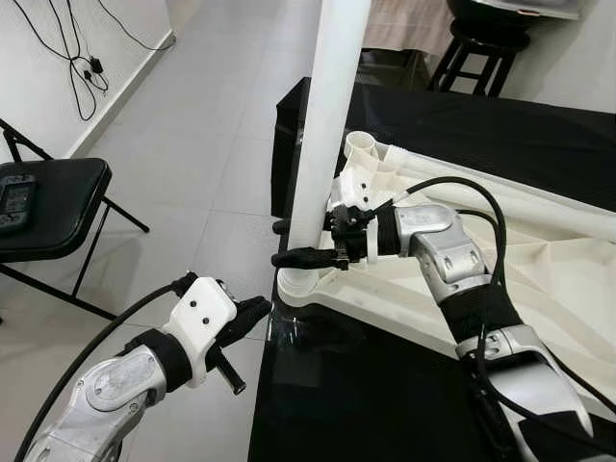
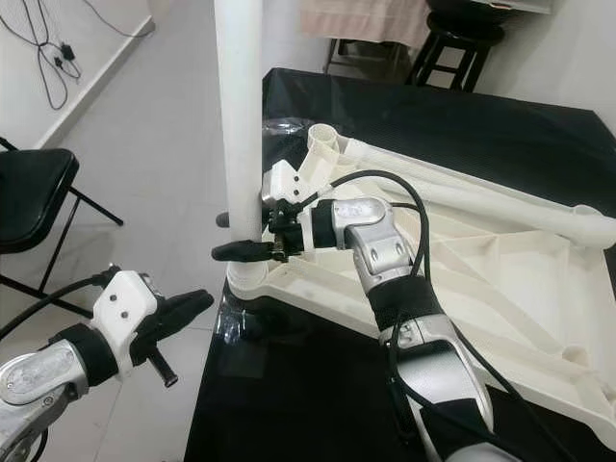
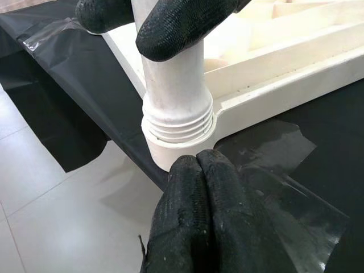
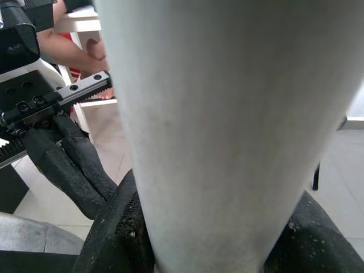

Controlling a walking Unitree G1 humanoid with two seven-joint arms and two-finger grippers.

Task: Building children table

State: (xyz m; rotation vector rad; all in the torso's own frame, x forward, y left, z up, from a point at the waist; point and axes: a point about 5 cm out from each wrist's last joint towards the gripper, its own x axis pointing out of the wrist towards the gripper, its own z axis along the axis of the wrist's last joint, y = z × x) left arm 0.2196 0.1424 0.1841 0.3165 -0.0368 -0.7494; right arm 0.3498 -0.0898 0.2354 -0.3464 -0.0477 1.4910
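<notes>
Threading looks like the step: the right gripper [image 1: 306, 258] clamps the upright white leg [image 1: 327, 135] seated in the corner socket [image 3: 177, 132] of the overturned tabletop [image 2: 500, 279] on the black surface [image 1: 366, 404], so keep it vertical while turning, left gripper [image 1: 245, 318] pinched empty nearby.

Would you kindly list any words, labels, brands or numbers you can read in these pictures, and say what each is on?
None can be read: the white table leg, the upturned tabletop, the black cloth, and the right gripper and left gripper carry no legible text.
</notes>
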